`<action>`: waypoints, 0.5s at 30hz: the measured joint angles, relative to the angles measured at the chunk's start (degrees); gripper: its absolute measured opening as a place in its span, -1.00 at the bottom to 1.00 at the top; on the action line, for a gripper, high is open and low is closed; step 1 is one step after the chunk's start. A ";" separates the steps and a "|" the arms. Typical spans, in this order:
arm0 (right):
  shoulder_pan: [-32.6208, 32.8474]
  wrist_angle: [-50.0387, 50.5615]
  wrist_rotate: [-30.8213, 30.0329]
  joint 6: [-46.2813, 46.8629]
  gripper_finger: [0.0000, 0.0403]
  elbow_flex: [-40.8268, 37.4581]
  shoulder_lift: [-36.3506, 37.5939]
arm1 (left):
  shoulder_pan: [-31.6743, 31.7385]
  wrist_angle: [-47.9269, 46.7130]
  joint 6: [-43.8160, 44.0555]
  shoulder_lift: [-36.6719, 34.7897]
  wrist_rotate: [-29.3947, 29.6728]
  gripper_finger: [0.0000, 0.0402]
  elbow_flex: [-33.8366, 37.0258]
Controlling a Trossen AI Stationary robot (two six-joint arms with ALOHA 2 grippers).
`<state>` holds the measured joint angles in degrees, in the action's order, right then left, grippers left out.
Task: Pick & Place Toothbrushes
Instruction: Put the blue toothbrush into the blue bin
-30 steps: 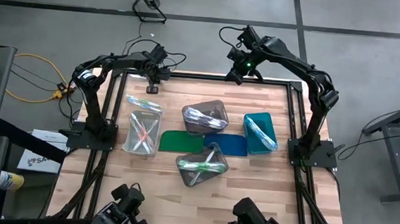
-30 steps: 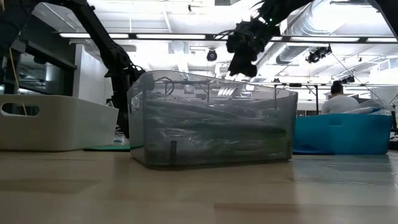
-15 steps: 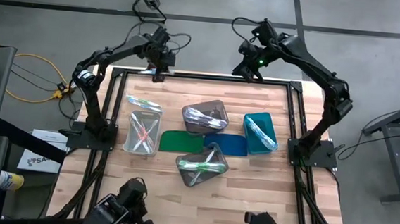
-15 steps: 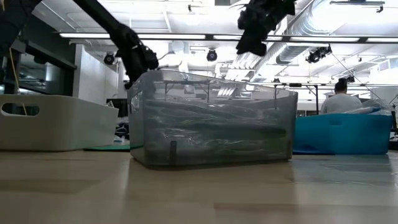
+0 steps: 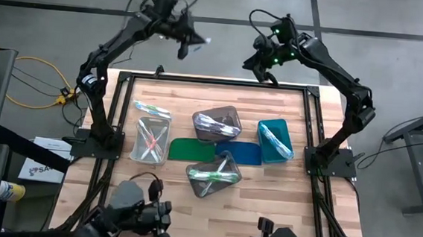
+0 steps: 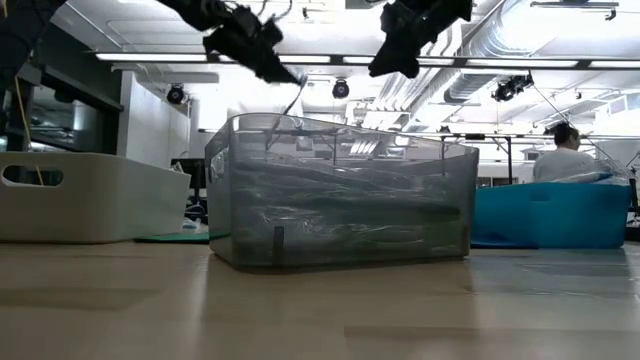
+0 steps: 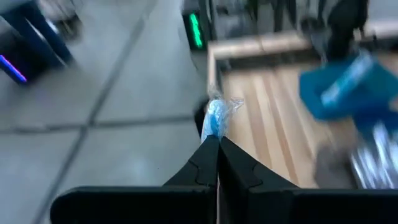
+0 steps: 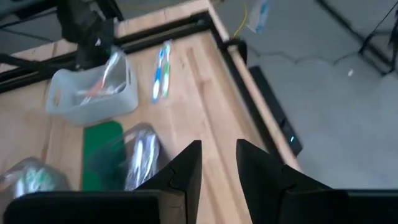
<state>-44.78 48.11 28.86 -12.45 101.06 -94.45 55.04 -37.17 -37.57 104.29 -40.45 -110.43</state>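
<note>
My left gripper is high above the table's far left edge, shut on a blue toothbrush in a clear wrapper, which also shows in the high view. My right gripper hangs open above the far edge, with nothing between its fingers. Two more toothbrushes lie flat on the wood at the far left. Others lie in the clear bin, two grey bins and the teal bin. My left gripper pinches one end of the wrapped toothbrush between its two shut fingers. The rest of the toothbrush sticks out ahead of the fingertips, along the fingers. The fingers slant slightly downward, and the toothbrush is lifted clear of the table.
A green mat and a blue mat lie flat between the bins. A black frame borders the table. Bare wood lies at the near side. A seated person shows far behind in the low view.
My left gripper has risen from the table's far left edge, carrying the toothbrush clear, and has tipped from pointing down toward level. My right gripper has gone up a little over the far edge.
</note>
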 joint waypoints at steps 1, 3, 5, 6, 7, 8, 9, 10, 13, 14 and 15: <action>0.04 -1.21 -0.36 -0.02 -0.54 0.00 0.00 | -0.04 2.41 1.64 0.00 -0.73 -1.00 -0.68; 0.07 -3.84 -0.96 -0.02 -0.54 0.00 0.00 | -0.08 6.78 4.71 0.00 -2.48 -1.00 -1.50; 0.07 -6.71 -0.96 -0.02 -0.54 0.00 -0.02 | -0.35 11.92 8.04 0.00 -4.33 -1.00 -1.73; 0.05 -8.50 -0.96 -0.02 -0.54 0.00 -0.02 | -0.43 14.15 9.48 0.00 -4.86 -1.00 -1.73; 0.05 -10.43 -0.92 -0.02 -0.54 0.00 -0.02 | -0.47 15.99 10.77 0.00 -5.45 -1.00 -1.69; 0.05 -12.45 -0.94 -0.02 -0.54 0.00 -0.02 | -0.71 17.43 11.99 0.00 -5.87 -1.00 -1.65; 0.03 -14.55 -0.93 -0.02 -0.54 0.00 -0.02 | -1.06 18.86 12.94 0.02 -6.05 -1.00 -1.62; 0.03 -16.58 -1.03 -0.02 -0.54 0.00 -0.02 | -1.39 20.25 13.66 0.02 -6.11 -1.00 -1.62; 0.40 -23.29 -3.31 -0.02 -0.52 0.00 -0.48 | -2.60 23.94 15.45 0.02 -6.82 -1.00 -1.62; 0.60 -25.03 -4.29 -0.03 -0.50 0.00 -0.83 | -3.05 24.87 16.06 0.02 -6.84 -1.00 -1.62; 0.75 -26.87 -5.14 -0.14 -0.48 0.00 -1.28 | -3.43 25.84 16.50 0.02 -6.88 -1.00 -1.62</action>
<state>-44.03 21.24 23.71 -12.59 101.06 -95.74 51.62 -11.33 -21.07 104.31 -47.33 -112.05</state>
